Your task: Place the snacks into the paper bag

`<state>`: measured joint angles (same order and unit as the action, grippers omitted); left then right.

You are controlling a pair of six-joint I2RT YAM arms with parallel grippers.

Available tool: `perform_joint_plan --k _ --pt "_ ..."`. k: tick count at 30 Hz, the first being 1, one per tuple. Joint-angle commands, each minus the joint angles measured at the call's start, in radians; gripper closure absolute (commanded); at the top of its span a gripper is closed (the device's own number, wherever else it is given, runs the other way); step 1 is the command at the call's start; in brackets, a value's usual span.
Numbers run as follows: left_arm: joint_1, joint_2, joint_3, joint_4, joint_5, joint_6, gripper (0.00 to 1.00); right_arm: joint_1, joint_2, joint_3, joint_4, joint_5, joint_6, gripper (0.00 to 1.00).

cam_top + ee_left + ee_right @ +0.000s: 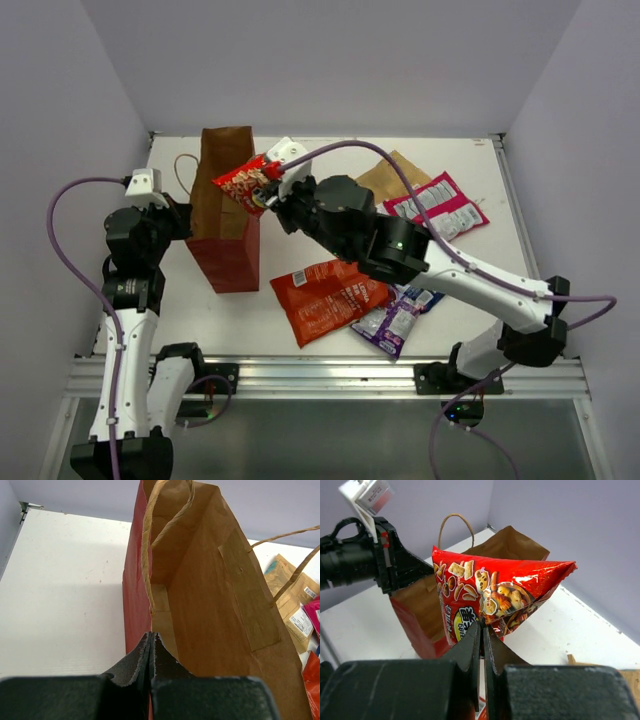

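Red packet [495, 592], pinched in right gripper [482, 630] at paper bag [228, 262] rim, may snag & drop outside; left gripper [151, 641] clamps bag wall.

White table [200, 310], matte, with a metal rail [330, 372] along the 6 o'clock edge.

Paper bag [225, 255] at 9–10 o'clock, standing upright, mouth open, red outside and brown inside.

Orange-red packet [325, 298] flat at 6 o'clock, near centre, just beside the bag's base.

Purple-silver packet [385, 325] flat at 5 o'clock, touching the orange-red one.

Blue-white packet [420, 297] at 4 o'clock, partly hidden, against the purple-silver one.

Pink packet [445, 208] flat at 2 o'clock.

Tan packet [385, 178] at 1 o'clock, touching the pink one.
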<state>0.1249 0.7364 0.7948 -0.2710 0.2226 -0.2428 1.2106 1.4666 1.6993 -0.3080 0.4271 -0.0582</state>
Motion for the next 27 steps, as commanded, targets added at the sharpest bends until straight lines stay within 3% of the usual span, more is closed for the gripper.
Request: perform_joint_plan --k 1,10,23,27 --pt "-0.013 -0.011 0.004 0.026 -0.006 0.016 1.0 0.004 0.136 0.078 -0.002 0.033 -0.123 1.0" --pt "-0.031 -0.017 0.0 0.026 -0.016 0.016 1.0 -0.003 0.368 0.276 0.023 0.006 -0.172 1.0" --pt "-0.042 -0.022 -0.005 0.026 -0.028 0.019 1.0 -0.002 0.48 0.583 -0.101 0.019 -0.256 1.0" --pt "-0.044 -0.019 -0.006 0.026 -0.029 0.019 1.0 -0.002 0.511 0.577 -0.114 0.018 -0.253 1.0"
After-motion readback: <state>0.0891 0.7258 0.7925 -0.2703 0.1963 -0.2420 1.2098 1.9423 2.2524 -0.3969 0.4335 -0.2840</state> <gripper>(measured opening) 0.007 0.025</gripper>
